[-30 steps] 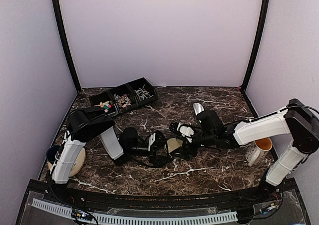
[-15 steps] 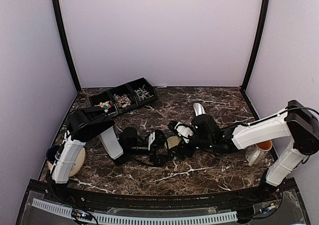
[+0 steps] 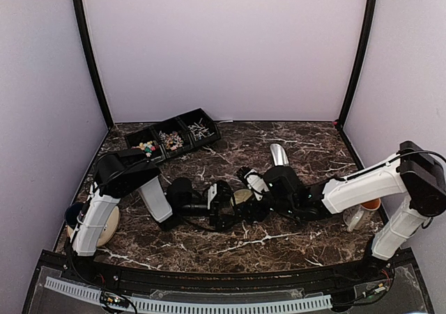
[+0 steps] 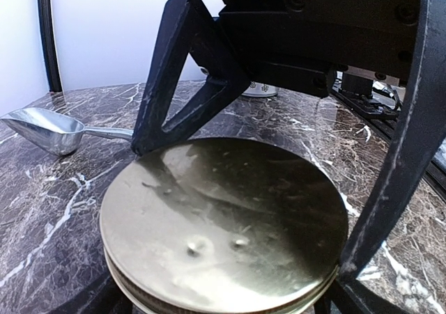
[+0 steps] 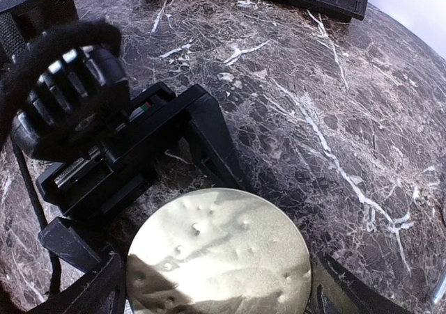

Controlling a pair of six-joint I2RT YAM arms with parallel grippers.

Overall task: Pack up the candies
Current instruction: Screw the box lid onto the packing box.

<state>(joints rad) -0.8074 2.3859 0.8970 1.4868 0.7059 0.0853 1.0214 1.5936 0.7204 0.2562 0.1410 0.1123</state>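
Observation:
The candies (image 3: 172,140) lie in a black three-compartment tray (image 3: 182,122) at the back left; the colourful ones (image 3: 148,147) fill its left bin. A jar with a gold lid (image 3: 242,198) (image 4: 223,223) (image 5: 219,258) stands mid-table. My left gripper (image 3: 233,205) (image 5: 171,220) comes in from the left, and its fingers (image 5: 212,143) stand open on either side of the jar below the lid. My right gripper (image 3: 249,198) (image 5: 219,289) hangs over the lid from the right, open. The right gripper's fingers (image 4: 174,91) stand astride the lid's rim.
A metal scoop (image 3: 278,153) (image 4: 49,129) lies on the marble behind the jar. A white cup (image 3: 362,209) with an orange inside sits at the right by my right arm. A round wooden disc (image 3: 106,225) lies at the left edge.
My right gripper has turned nearly on the spot. The left gripper and the jar have stayed put.

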